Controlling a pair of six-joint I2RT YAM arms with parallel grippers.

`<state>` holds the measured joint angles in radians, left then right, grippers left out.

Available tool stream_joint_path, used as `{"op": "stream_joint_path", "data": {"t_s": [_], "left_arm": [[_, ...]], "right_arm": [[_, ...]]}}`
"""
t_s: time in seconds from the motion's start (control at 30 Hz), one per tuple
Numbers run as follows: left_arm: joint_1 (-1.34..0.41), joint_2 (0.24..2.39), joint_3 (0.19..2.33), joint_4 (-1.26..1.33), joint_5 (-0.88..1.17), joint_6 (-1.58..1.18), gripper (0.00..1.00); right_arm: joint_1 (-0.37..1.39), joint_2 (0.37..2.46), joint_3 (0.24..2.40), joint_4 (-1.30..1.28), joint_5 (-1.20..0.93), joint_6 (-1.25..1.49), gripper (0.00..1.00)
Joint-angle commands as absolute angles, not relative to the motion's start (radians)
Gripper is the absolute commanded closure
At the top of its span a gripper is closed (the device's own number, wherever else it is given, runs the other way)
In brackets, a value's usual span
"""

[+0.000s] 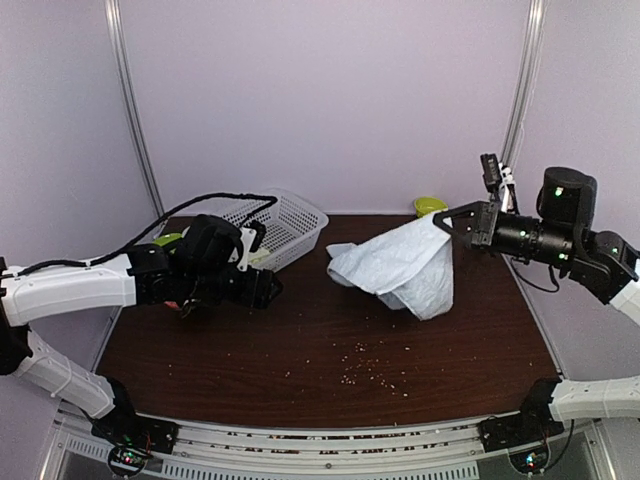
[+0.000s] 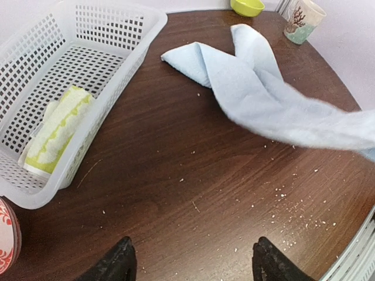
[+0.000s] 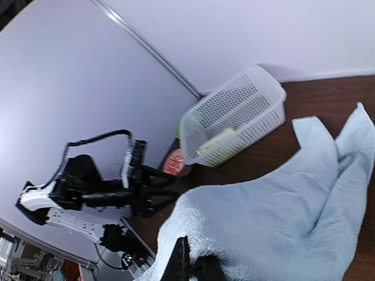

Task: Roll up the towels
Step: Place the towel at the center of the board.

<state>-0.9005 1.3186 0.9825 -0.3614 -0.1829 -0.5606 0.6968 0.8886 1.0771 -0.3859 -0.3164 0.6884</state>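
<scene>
Top view: the right pincer [image 1: 441,218] clenches a corner of the pale blue towel [image 1: 405,265], which hangs down to the table [image 1: 300,350] near the middle. Left wrist: the left pincer [image 2: 193,266] stands released over the table; the lemon-print towel [image 2: 55,132] lies rolled in the basket [image 2: 126,76]. Right wrist: the pale blue towel bunches between the closed fingers.

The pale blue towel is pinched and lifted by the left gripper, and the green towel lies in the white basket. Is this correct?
No, one detail is wrong: the right gripper pinches the pale blue towel, as the top external view shows. The left gripper is open and empty. The green towel does lie in the white basket.
</scene>
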Motion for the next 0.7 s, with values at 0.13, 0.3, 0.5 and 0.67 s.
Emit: {"op": "stream_joint_path", "data": {"t_s": [0.13,0.3,0.5,0.67], "left_arm": [[-0.964,1.325,1.02,-0.318,-0.163,-0.534,0.31],[-1.084,1.402,1.056,-0.317,-0.176,-0.453,0.3],[-1.141,1.528,1.146,-0.315,-0.186,-0.413,0.31],[-1.141,1.569,1.164,-0.301,-0.202,-0.423,0.31]], "right_arm": [[0.629,0.961,0.862,-0.442,-0.163,0.65,1.0],[0.629,1.044,0.815,-0.375,-0.162,0.675,1.0],[0.626,1.108,0.796,-0.329,-0.131,0.717,1.0],[0.578,1.246,0.919,-0.366,-0.063,0.752,1.0]]}}
